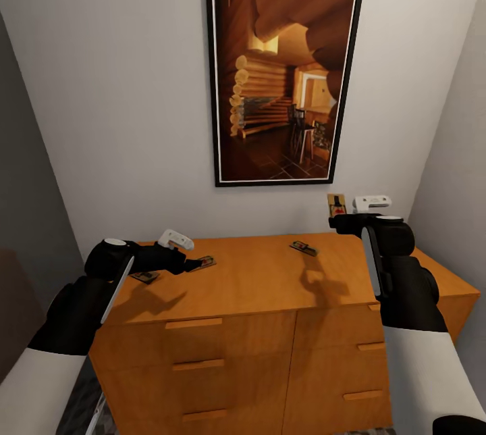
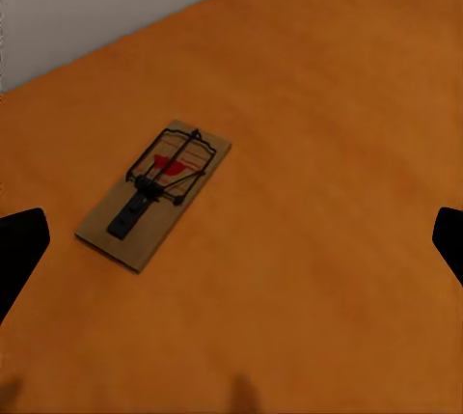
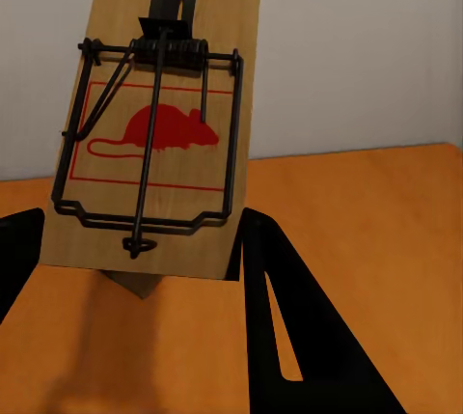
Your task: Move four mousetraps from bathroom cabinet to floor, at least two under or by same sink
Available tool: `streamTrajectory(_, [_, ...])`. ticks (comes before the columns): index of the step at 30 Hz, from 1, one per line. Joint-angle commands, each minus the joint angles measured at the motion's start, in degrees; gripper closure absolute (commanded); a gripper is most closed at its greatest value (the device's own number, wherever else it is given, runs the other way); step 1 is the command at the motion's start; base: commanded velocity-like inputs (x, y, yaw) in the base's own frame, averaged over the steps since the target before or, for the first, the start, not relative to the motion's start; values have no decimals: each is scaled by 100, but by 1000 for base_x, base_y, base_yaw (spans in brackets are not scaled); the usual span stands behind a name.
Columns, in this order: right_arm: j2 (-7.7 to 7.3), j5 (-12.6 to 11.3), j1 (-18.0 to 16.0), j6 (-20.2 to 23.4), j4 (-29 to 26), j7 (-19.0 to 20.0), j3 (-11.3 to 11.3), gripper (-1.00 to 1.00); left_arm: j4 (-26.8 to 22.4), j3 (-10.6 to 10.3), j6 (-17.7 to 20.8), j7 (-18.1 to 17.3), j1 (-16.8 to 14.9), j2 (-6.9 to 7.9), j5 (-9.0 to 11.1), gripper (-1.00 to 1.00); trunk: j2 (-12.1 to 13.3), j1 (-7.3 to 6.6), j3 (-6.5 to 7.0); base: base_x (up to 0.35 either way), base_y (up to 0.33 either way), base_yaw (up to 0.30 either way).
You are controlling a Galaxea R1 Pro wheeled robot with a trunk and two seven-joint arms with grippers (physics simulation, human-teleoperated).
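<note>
Right pincer (image 1: 335, 214) clamped on an upright mousetrap (image 3: 159, 124) above the cabinet (image 1: 270, 327), left pincer (image 1: 196, 263) held wide, second trap (image 2: 154, 192) lying flat between its fingers

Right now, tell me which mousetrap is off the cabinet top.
The mousetrap held upright in the right end effector, raised above the cabinet. The other three lie flat on the top: two by the left end effector, one mid-top.

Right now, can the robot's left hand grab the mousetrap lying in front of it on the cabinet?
Probably yes. The left hand hangs open just above the mousetrap, which lies flat on the cabinet top with nothing between them.
</note>
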Motion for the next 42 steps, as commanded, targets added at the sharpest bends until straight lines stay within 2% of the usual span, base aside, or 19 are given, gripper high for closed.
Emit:
streamTrajectory(1, [-1, 19, -5, 26, -5, 31, -1, 100, -6, -6, 11, -50, -6, 4, -62, -100, -4, 0, -7, 0, 0, -2])
streamTrajectory(8, [-1, 21, -4, 26, -5, 29, 4, 100, 14, -6, -13, -47, -6, 3, -60, -100, -4, 0, -7, 57, 48, -1])
streamTrajectory(21, [-1, 17, -5, 26, -5, 28, 6, 100, 12, -28, -34, -39, -6, -15, -36, -100, -4, 0, -7, 191, 167, 0])
streamTrajectory(42, [1, -17, -5, 26, 1, 17, 2, 100, 23, -29, -66, -36, -6, -10, -60, -100, -4, 0, -1, 12, 11, -21])
